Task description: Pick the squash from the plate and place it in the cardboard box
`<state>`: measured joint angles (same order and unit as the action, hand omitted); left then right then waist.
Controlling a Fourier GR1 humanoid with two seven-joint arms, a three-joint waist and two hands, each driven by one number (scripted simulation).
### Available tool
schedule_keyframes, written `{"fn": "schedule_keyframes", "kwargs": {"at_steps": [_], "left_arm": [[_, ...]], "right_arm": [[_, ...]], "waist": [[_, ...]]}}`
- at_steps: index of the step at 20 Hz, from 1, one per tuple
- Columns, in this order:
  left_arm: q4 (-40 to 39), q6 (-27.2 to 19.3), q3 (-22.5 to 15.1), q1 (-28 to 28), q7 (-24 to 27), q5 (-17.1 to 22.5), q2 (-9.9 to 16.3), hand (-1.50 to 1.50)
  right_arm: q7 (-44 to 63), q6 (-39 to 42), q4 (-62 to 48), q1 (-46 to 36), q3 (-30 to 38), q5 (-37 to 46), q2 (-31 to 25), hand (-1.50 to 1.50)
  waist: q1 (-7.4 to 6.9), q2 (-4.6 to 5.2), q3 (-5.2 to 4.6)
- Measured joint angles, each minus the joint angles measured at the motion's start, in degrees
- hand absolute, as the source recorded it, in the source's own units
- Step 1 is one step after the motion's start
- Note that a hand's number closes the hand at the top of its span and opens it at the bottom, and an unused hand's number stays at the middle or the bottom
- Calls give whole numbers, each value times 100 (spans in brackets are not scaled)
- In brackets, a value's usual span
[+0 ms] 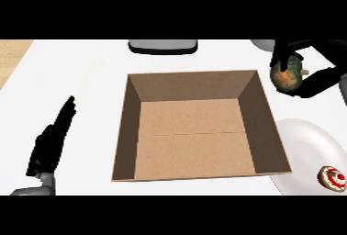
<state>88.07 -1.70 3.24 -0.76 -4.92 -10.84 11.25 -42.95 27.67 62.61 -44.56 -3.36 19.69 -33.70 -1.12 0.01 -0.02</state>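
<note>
The squash point(287, 75) sits in the right robot hand point(306, 69), fingers curled round it, above the worktop point(81, 69) just beside the cardboard box's point(196, 133) far right corner. The left robot hand point(51, 142) rests open, fingers straight, left of the box. A plate point(305, 142) lies right of the box.

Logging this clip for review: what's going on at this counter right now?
The right hand is curled round the squash, holding it above the worktop, just beyond the cardboard box's far right corner. The box is open and has nothing in it. A small red-and-white item sits on the plate. The left hand rests open at the left.
</note>
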Motion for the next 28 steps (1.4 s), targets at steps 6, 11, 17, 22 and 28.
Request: {"fn": "schedule_keyframes", "kwargs": {"at_steps": [6,11,17,22,28], "left_arm": [[22,-55,1,58,27,-36,-71,0],[72,9,60,35,-73,-8,-27,0],[33,-29,40,106,105,-70,-108,0],[67,-35,8,165,113,-105,-170,0],[215,49,51,205,14,-84,-128,0]], "right_arm": [[981,368,617,-314,-313,-429,424,150],[1732,597,1070,-463,-660,-431,983,150],[2484,559,1391,-391,-1202,-38,1746,150],[2663,218,1085,-291,-1701,637,2282,150],[2937,-8,548,-226,-1940,1092,2734,-150]], "waist": [[69,-17,-2],[80,-15,-2],[77,-11,-1],[56,0,-1],[74,-28,-32]]}}
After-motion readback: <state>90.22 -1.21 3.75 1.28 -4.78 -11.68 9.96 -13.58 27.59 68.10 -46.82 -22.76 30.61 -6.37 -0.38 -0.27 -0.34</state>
